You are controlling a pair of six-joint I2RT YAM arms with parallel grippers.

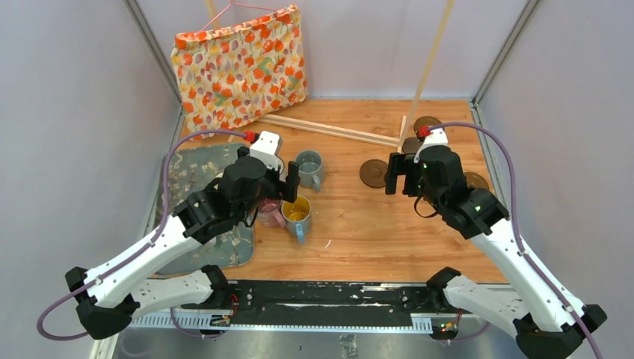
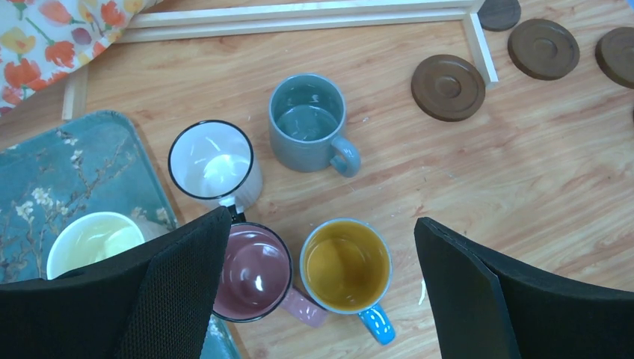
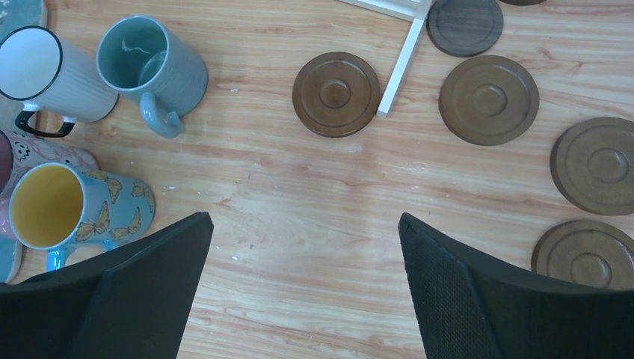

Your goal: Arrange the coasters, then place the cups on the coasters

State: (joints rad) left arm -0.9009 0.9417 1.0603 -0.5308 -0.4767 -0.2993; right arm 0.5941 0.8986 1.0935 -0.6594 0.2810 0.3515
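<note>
Several dark-brown coasters lie flat at the right of the table, one [image 3: 336, 93] left of a white wooden strip, others [image 3: 488, 99] [image 3: 598, 164] right of it. The cups stand grouped at the left: grey-blue [image 2: 308, 121], white with a dark rim [image 2: 213, 161], pink [image 2: 253, 271], blue with yellow inside [image 2: 346, 264], and a cream one [image 2: 93, 241] on the mat. My left gripper [image 2: 323, 218] hangs open above the pink and blue cups, holding nothing. My right gripper [image 3: 303, 218] is open over bare wood, between the cups and the coasters.
A grey floral mat [image 1: 191, 168] lies at the left edge under the left arm. An orange flowered bag [image 1: 239, 67] leans on the back wall. Thin wooden strips [image 1: 329, 129] lie along the back, one ending among the coasters. Walls close in both sides.
</note>
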